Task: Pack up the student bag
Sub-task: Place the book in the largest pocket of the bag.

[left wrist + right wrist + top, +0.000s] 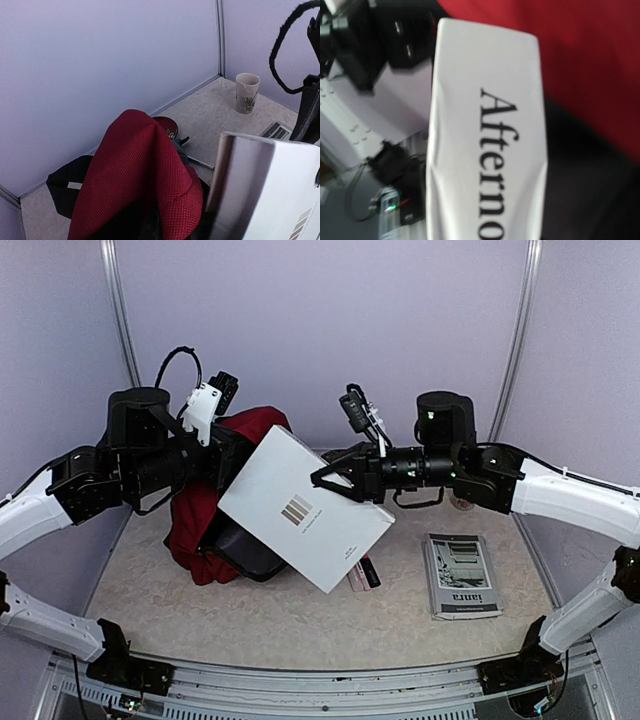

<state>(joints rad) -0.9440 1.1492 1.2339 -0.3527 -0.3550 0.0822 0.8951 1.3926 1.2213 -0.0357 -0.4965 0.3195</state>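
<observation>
Three views, one by one.

Top: the student bag lies on the left half of the worktop. Its long axis runs from far-centre to near-left, with the dark-lined mouth facing right. The left gripper is at the bag's raised far edge, closed and apparently pinching the fabric; its fingertips are hidden behind the white book. The right gripper is clamped on the book's far-right edge. The book is tilted, its left corner over the bag mouth. Small pen-like items stick out from under the book's near corner, too small to identify. A booklet lies flat to the right, well apart.

Left wrist: a red fabric hump fills the bottom centre and covers the left gripper's own fingers. The book is cut off at bottom right. A cup stands upright in the far corner.

Right wrist: blurred. The book spine runs vertically and reads "Afterno", with the rest cut off. Red bag fabric shows top right, dark lining below. The right gripper's own fingers are not visible.
</observation>
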